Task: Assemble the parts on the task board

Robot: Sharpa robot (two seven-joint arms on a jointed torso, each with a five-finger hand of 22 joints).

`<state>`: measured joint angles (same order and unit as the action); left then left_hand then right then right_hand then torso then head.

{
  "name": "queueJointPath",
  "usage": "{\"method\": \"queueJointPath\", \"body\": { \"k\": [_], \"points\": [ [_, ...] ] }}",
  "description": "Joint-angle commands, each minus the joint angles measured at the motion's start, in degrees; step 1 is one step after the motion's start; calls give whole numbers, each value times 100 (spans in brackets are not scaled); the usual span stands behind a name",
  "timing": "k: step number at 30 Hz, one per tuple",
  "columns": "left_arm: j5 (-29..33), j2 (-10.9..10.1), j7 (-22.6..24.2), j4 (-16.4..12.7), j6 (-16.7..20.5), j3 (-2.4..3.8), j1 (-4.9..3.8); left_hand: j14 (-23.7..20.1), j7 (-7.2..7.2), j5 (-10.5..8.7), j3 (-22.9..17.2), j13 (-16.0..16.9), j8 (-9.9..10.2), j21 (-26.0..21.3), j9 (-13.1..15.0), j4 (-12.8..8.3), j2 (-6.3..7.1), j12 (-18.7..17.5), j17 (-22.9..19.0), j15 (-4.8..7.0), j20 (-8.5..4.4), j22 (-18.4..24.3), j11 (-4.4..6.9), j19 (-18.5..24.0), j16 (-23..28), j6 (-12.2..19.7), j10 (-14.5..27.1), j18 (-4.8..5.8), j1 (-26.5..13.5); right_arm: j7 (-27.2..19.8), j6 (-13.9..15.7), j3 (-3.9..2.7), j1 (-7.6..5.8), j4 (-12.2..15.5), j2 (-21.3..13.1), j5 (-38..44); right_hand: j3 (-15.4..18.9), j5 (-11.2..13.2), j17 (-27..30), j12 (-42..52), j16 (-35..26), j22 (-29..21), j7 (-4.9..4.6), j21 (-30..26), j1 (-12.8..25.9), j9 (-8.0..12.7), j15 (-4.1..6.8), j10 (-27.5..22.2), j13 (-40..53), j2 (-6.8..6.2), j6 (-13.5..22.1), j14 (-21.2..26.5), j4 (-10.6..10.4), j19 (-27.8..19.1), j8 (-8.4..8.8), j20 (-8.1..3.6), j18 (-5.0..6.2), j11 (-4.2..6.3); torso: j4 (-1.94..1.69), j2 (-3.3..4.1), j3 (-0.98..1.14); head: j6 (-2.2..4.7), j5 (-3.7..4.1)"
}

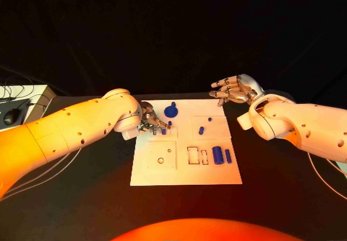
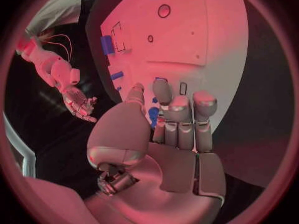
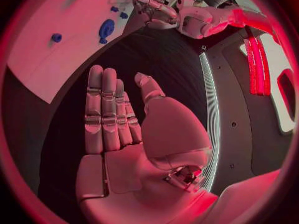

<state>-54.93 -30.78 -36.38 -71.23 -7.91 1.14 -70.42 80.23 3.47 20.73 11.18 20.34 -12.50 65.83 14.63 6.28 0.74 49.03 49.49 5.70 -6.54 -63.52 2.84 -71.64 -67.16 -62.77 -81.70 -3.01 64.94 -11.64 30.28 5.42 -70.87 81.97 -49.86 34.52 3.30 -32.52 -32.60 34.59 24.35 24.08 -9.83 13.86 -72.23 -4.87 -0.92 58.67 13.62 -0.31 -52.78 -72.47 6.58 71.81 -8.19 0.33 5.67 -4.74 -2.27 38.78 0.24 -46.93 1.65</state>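
You have the black table (image 1: 72, 201) under everything, with the flat white rectangular task board (image 1: 184, 173) lying at its middle. The left hand (image 1: 150, 122) sits over the board's far left part, fingers curled down around a small blue part (image 2: 153, 115); the fingers hide the contact, so you cannot tell whether it is gripped. The right hand (image 1: 232, 88) hovers off the board's far right corner, fingers straight and apart, palm empty. On the board, look for the round blue knob-shaped part (image 1: 170, 110), two upright blue cylinders (image 1: 217, 155) near the right edge, and a few small blue pegs (image 1: 201, 130), too tiny to describe further.
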Motion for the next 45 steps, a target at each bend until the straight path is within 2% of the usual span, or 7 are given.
{"method": "queueJointPath", "body": {
  "k": [1, 12, 24, 29, 34, 40, 45],
  "points": [
    [-60, 35, 13, 34, 0, -1, 19, -12, -2, 36, -25, 12, 10, -14, 0, 40, -28, -25, 8, -26, 11, -10, -3, 18, 25, -35, 34, -95, -13, -31, -46, -2, 5, 5, 3, 52, 4, -20, 5, -36, -23, -5, -48, 20, 32, 9, -16, -51, -5, 11, -2, 8, 24, -35, 14, -11, -68, 5, 1, 9, 2, 3, -3],
    [-88, 96, -12, 126, -11, -8, 39, -4, -92, 42, -36, 112, -280, -30, 649, 34, -62, -130, 56, 15, -30, -71, 51, -16, 31, 12, -11, -70, 2, -29, -49, -2, 8, 9, 3, 52, 4, -20, 5, -36, -23, -5, -48, 20, 32, 9, -16, -51, -5, 11, -2, 8, 24, -35, 14, -11, -68, 5, 1, 8, 8, -13, 6],
    [-76, 167, -13, 217, -36, -41, 66, 8, -174, 30, -300, 123, -486, -28, 1020, -168, -179, -181, 82, 41, -47, -110, 95, -31, 18, -29, -49, -47, 145, -28, -56, -2, 8, 13, 4, 52, 4, -20, 5, -36, -23, -5, -48, 20, 32, 9, -16, -51, -5, 11, -2, 8, 24, -35, 14, -11, -68, 5, 2, 4, 13, -32, 16],
    [-75, 177, -14, 243, -73, -47, 67, 9, -252, 33, -703, 131, -732, -31, 1260, -279, -86, -218, 86, 65, -74, -131, 142, -33, 19, 17, -66, -21, 187, -27, -58, -2, 8, 15, 5, 52, 4, -20, 5, -36, -23, -5, -48, 20, 32, 9, -16, -51, -5, 11, -2, 8, 24, -35, 14, -11, -68, 5, -1, 4, 11, -42, 21],
    [-75, 184, -16, 243, -96, -52, 68, 11, -276, 35, -943, 152, -834, -41, 1331, -293, 18, -234, 91, 69, -81, -148, 145, -39, 17, 41, -75, -14, 144, -25, -60, -2, 8, 14, 5, 52, 4, -20, 5, -36, -23, -5, -48, 20, 32, 9, -16, -51, -5, 11, -2, 8, 24, -35, 14, -11, -68, 5, 3, 4, 11, -46, 21],
    [-75, 191, -19, 232, -114, -56, 68, 12, -285, 31, -970, 157, -866, -42, 1351, -298, 47, -238, 96, 73, -82, -155, 151, -41, 14, 46, -79, -12, 138, -24, -64, -2, 8, 14, 7, 52, 4, -20, 5, -36, -23, -5, -48, 20, 32, 9, -16, -51, -5, 11, -2, 8, 24, -35, 14, -11, -68, 5, 4, 3, 11, -47, 26],
    [-75, 193, -8, 209, -137, -62, 68, 11, -261, 24, -1050, 180, -835, -53, 1309, -253, 188, -245, 92, 66, -79, -165, 139, -38, 20, 45, -72, -12, 123, -24, -65, -2, 8, 12, 8, 52, -8, -29, 8, -33, -20, -31, -47, 55, 38, 8, -14, -48, -6, 18, -6, 5, 23, -44, 11, -12, -67, 8, -5, 1, 10, -52, 20]
  ]
}}
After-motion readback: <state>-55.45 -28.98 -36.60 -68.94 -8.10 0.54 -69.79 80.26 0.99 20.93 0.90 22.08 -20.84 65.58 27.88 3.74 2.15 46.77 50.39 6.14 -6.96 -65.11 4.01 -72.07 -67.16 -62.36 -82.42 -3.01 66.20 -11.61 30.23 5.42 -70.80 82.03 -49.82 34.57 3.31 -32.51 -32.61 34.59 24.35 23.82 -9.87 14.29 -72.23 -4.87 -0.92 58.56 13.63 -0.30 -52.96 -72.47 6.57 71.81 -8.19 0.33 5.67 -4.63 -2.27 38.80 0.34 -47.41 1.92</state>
